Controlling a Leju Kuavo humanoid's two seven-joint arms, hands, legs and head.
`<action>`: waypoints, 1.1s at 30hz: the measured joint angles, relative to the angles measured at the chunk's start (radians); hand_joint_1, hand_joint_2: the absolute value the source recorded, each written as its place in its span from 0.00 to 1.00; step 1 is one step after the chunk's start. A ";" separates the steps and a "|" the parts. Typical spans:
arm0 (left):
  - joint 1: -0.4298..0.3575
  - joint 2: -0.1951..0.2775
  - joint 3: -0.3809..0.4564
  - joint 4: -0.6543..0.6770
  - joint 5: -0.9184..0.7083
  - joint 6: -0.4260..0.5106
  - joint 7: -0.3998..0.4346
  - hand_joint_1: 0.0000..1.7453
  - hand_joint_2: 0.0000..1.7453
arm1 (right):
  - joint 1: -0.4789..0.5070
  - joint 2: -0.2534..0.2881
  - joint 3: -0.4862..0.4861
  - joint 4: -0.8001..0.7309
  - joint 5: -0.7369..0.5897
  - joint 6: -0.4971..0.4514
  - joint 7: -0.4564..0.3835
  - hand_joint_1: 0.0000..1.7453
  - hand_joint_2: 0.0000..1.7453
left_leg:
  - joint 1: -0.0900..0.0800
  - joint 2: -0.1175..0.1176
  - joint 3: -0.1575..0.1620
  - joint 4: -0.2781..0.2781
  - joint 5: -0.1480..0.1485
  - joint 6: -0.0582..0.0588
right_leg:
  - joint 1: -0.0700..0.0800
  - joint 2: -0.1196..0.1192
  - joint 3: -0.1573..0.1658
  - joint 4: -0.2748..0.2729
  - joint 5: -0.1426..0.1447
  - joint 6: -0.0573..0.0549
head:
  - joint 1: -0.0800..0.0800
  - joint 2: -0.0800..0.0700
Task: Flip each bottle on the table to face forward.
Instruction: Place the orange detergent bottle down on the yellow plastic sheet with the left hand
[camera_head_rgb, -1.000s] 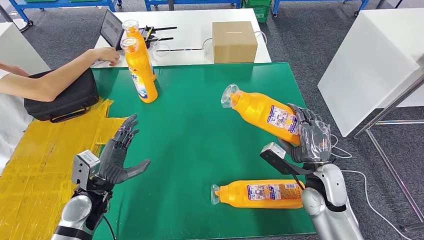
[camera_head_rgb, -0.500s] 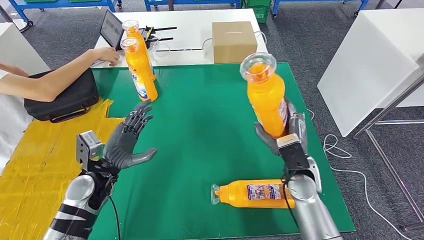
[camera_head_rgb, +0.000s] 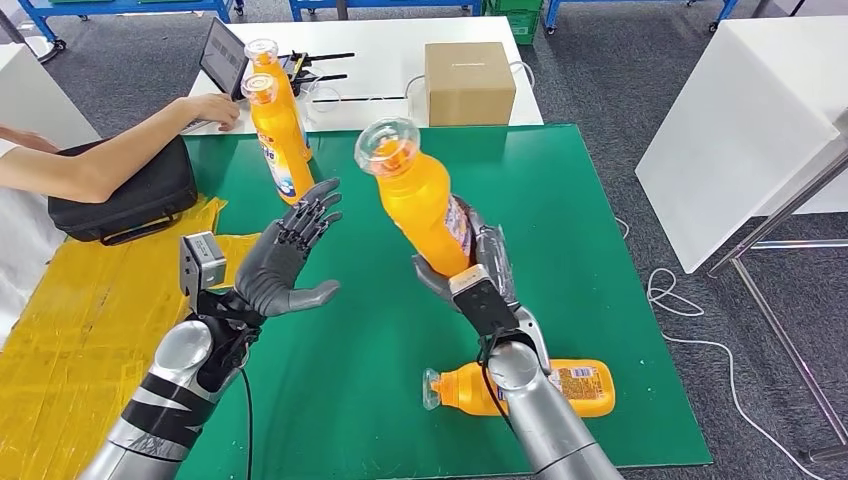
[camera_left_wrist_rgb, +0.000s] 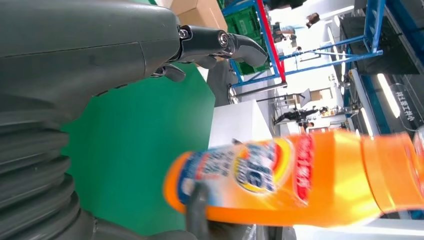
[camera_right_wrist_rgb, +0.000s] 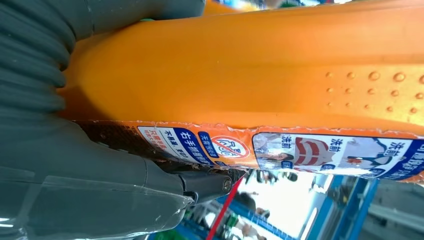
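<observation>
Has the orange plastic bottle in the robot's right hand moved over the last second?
Yes. The orange plastic bottle went upright and leftward, toward the left hand.

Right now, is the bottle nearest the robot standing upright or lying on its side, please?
Lying on its side. The bottle rests flat on the green mat, cap pointing to the robot's left, partly hidden behind the right arm.

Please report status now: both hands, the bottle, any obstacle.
Right hand grips raised bottle, cap up. Left hand open beside it. Another bottle lies on green mat. Nothing between hands.
</observation>
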 joint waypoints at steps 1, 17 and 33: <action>-0.003 0.000 -0.005 0.001 0.001 0.000 -0.001 0.00 1.00 | -0.006 0.007 0.011 0.015 0.007 0.000 0.000 1.00 1.00 | 0.000 0.000 0.000 0.000 0.000 0.000 | 0.000 0.000 0.000 0.000 0.000 0.000 | 0.000 0.000; -0.013 -0.023 -0.068 0.003 -0.015 0.007 -0.034 0.00 1.00 | -0.083 0.061 0.094 0.163 0.035 -0.012 0.011 1.00 1.00 | 0.000 0.000 0.000 0.000 0.000 0.000 | 0.000 0.000 0.000 0.000 0.000 0.000 | 0.000 0.000; -0.025 -0.033 -0.069 0.013 0.025 0.010 -0.035 0.00 1.00 | -0.145 0.101 0.161 0.322 0.136 -0.041 0.024 1.00 1.00 | 0.000 0.000 0.000 0.000 0.000 0.000 | 0.001 0.000 0.000 0.000 0.000 0.000 | 0.000 0.000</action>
